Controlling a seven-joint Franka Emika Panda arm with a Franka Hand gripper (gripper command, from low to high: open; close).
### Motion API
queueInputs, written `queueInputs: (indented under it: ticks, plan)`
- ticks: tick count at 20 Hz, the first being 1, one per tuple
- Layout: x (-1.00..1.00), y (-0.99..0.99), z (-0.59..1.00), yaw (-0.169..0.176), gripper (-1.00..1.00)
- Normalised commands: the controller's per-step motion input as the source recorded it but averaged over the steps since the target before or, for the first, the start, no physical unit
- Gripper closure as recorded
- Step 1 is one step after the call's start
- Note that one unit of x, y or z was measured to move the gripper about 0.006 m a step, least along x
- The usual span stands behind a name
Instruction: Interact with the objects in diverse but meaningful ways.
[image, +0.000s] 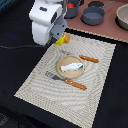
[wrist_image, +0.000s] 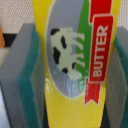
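Note:
My gripper (image: 60, 37) is shut on the yellow rectangular box (image: 60, 41) at the far left corner of the woven placemat (image: 45, 85). In the wrist view the box (wrist_image: 75, 45), marked BUTTER with a cow and a red band, fills the space between the green finger pads (wrist_image: 27, 80), and my gripper (wrist_image: 75, 75) closes on its sides. An orange-brown bread loaf (image: 67, 37) lies right beside the box, mostly hidden by the arm. The white-and-blue fish (image: 72, 66) lies on the tan plate (image: 64, 72). The red tomato (image: 70, 6) sits in a grey pot at the back.
A wooden-handled knife (image: 89, 58) lies behind the plate and a fork (image: 67, 81) in front of it. Grey pots (image: 93, 15) stand on a brown mat (image: 105, 27) at the back. A tan bowl (image: 123, 16) sits at the exterior view's right edge.

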Motion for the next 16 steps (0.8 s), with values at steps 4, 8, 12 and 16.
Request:
queueInputs:
  ticks: [4, 8, 12, 16]
  plan:
    - [0.0, 0.0, -0.39, 0.0, 1.0]
    - [-0.1, 0.0, -0.47, 0.012, 1.0]
    - [-0.31, 0.01, -0.41, 0.017, 1.0]
    - [-0.28, 0.07, -0.15, 0.021, -1.0]
